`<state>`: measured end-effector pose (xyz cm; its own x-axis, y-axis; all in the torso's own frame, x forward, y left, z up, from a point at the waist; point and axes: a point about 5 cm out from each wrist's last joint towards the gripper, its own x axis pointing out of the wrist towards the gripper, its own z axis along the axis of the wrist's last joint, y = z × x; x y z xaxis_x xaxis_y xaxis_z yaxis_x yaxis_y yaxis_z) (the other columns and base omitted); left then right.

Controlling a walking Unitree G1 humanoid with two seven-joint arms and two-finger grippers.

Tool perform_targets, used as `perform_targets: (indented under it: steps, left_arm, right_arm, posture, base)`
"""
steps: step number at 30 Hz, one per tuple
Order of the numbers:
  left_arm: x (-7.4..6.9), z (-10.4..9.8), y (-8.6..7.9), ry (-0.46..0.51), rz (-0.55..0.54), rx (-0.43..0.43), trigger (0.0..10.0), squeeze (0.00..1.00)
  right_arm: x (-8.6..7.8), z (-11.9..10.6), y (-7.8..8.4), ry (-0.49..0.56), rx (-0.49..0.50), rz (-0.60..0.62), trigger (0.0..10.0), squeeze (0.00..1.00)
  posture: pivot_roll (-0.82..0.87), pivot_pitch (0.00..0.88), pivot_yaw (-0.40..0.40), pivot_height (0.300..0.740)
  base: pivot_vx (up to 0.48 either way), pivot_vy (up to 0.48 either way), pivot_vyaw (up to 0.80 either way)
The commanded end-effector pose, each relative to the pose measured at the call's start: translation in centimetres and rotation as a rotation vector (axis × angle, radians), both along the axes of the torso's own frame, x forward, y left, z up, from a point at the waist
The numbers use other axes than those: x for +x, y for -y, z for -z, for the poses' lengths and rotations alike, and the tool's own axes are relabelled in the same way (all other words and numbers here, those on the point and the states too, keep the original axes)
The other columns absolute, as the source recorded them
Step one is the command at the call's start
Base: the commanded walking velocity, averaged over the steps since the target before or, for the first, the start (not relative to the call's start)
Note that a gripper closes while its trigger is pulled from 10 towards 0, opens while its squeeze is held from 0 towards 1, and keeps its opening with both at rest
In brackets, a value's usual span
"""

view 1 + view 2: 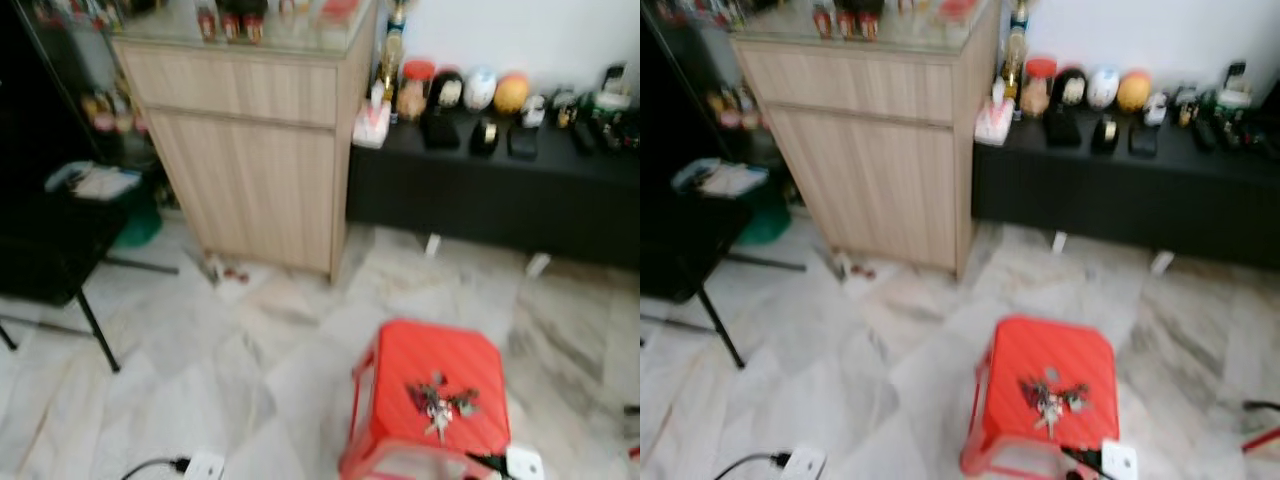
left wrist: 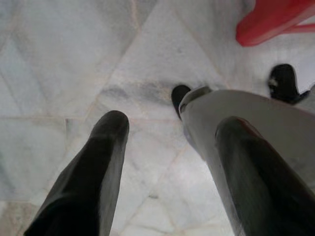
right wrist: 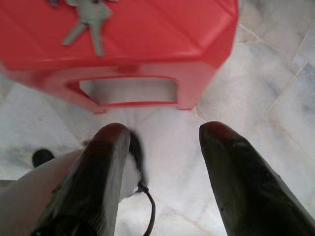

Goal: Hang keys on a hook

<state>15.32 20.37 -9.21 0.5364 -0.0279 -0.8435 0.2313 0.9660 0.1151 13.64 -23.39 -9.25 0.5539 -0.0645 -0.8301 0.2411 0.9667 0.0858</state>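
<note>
We find the keys [image 1: 437, 403] lying in a loose bunch on top of the red plastic stool [image 1: 400, 365], toward its near edge, untouched by either claw. The stool stands on the pale marble floor [image 1: 250, 380], well apart from the furniture behind it.

In its wrist view the right gripper [image 3: 160, 137] hangs above the floor just short of the stool's near side, its two black fingers spread and empty; the keys appear at the far edge of that view. In the left wrist view the left gripper [image 2: 170, 142] points down at bare marble, fingers likewise parted and holding nothing, with a corner of the stool off to one side.

Beyond the stool we note a light wooden cabinet [image 1: 250, 150] with bottles on its top, and beside it a low black bench [image 1: 480, 200] carrying assorted small items against the white wall. A white part of the left arm with black cable shows above the floor. The head views are blurred.
</note>
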Motion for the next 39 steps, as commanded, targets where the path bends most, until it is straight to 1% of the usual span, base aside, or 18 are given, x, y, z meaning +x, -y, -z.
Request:
perform_targets:
  steps: [1, 3, 7, 9, 11, 15, 18, 20, 22, 23, 24, 25, 29, 30, 31, 34, 35, 39]
  left_arm:
    - [-1.0, 0.4, 0.1, -0.016, -0.033, -0.007, 10.0, 0.00]
    - [-1.0, 0.4, 0.1, -0.009, -0.056, -0.014, 10.0, 0.00]
    - [-0.7, -0.1, 0.1, 0.134, -0.231, -0.067, 10.0, 0.00]
    - [-0.3, -0.6, 0.1, 0.219, -0.223, -0.046, 10.0, 0.00]
    - [-0.2, -0.7, 0.0, 0.241, -0.223, -0.040, 10.0, 0.00]
    - [0.3, -1.7, 0.1, 0.399, -0.291, -0.085, 10.0, 0.00]
    - [0.4, -2.0, 0.1, 0.440, -0.301, -0.099, 10.0, 0.00]
    - [0.6, -2.5, 0.1, 0.501, -0.302, -0.107, 10.0, 0.00]
    - [0.6, -2.6, 0.1, 0.520, -0.290, -0.093, 10.0, 0.00]
    - [0.6, -2.7, 0.1, 0.524, -0.284, -0.085, 10.0, 0.00]
    - [0.6, -2.7, 0.1, 0.529, -0.284, -0.083, 10.0, 0.00]
    - [0.6, -2.7, 0.0, 0.539, -0.290, -0.072, 10.0, 0.00]
    - [0.5, -2.8, 0.0, 0.549, -0.302, -0.067, 10.0, 0.00]
    - [4.6, -5.1, -0.3, 0.679, -0.289, -0.078, 10.0, 0.00]
    - [9.3, -8.8, -0.3, 0.840, -0.272, -0.100, 10.0, 0.00]
    - [11.6, -11.5, -0.4, 0.958, -0.215, -0.077, 10.0, 0.00]
    - [12.6, -13.3, -0.4, 1.033, -0.169, -0.064, 10.0, 0.00]
    - [12.9, -14.8, -0.1, 1.116, -0.142, -0.046, 10.0, 0.00]
  right_arm:
    - [-0.2, 0.0, 0.2, 0.004, -0.008, 0.004, 10.0, 0.00]
    - [-0.2, 0.0, 0.2, 0.007, -0.008, 0.004, 10.0, 0.00]
    - [0.2, -0.3, 0.4, 0.062, -0.024, 0.008, 10.0, 0.00]
    - [0.4, -0.5, 0.4, 0.094, -0.028, 0.005, 10.0, 0.00]
    - [0.5, -0.6, 0.4, 0.103, -0.035, -0.002, 10.0, 0.00]
    - [1.1, -1.2, 0.8, 0.190, -0.097, -0.019, 10.0, 0.00]
    - [1.2, -1.4, 0.8, 0.223, -0.095, 0.000, 10.0, 0.00]
    - [1.6, -2.0, 0.8, 0.305, -0.100, -0.011, 10.0, 0.00]
    - [8.8, -5.7, -0.6, 0.516, -0.128, -0.073, 10.0, 0.00]
    - [11.3, -7.3, -1.3, 0.590, -0.138, -0.091, 10.0, 0.00]
    - [12.8, -8.6, -1.7, 0.639, -0.136, -0.094, 10.0, 0.00]
    - [13.8, -9.4, -2.0, 0.674, -0.130, -0.100, 10.0, 0.00]
    - [14.4, -10.0, -2.5, 0.713, -0.108, -0.109, 10.0, 0.00]
    - [14.5, -10.0, -2.6, 0.719, -0.102, -0.112, 10.0, 0.00]
    - [14.6, -10.1, -2.8, 0.726, -0.097, -0.115, 10.0, 0.00]
    - [14.8, -10.3, -2.9, 0.733, -0.089, -0.116, 10.0, 0.00]
    - [15.0, -10.5, -2.9, 0.737, -0.085, -0.110, 10.0, 0.00]
    - [15.0, -10.7, -2.6, 0.747, -0.091, -0.098, 10.0, 0.00]
  posture:
    - [-0.06, 0.092, -0.031, 0.740]
    - [-0.06, 0.091, -0.032, 0.740]
    - [-0.05, 0.091, -0.036, 0.740]
    - [-0.05, 0.090, -0.036, 0.740]
    - [-0.05, 0.090, -0.036, 0.740]
    - [-0.05, 0.090, -0.045, 0.740]
    - [-0.05, 0.090, -0.045, 0.740]
    - [-0.06, 0.089, -0.054, 0.740]
    - [-0.05, 0.089, -0.055, 0.740]
    - [-0.05, 0.089, -0.055, 0.740]
    - [-0.05, 0.088, -0.055, 0.740]
    - [-0.05, 0.088, -0.055, 0.740]
    - [-0.05, 0.081, -0.054, 0.740]
    - [-0.05, 0.081, -0.054, 0.740]
    - [-0.05, 0.077, -0.054, 0.740]
    - [-0.05, 0.074, -0.055, 0.740]
    - [-0.05, 0.074, -0.055, 0.740]
    - [-0.05, 0.068, -0.055, 0.740]
  base:
    - [0.000, 0.000, 0.00]
    - [0.000, 0.000, 0.00]
    - [0.000, 0.000, 0.00]
    - [0.000, 0.000, 0.00]
    - [0.000, 0.000, 0.00]
    - [0.000, 0.000, 0.00]
    - [0.000, 0.000, 0.00]
    - [0.000, 0.000, 0.00]
    - [0.000, 0.000, 0.00]
    - [0.000, 0.000, 0.00]
    - [0.000, 0.000, 0.00]
    - [0.000, 0.000, 0.00]
    - [0.000, 0.000, 0.00]
    - [0.000, 0.000, 0.00]
    - [0.000, 0.000, 0.00]
    - [0.000, 0.000, 0.00]
    - [0.000, 0.000, 0.00]
    - [0.000, 0.000, 0.00]
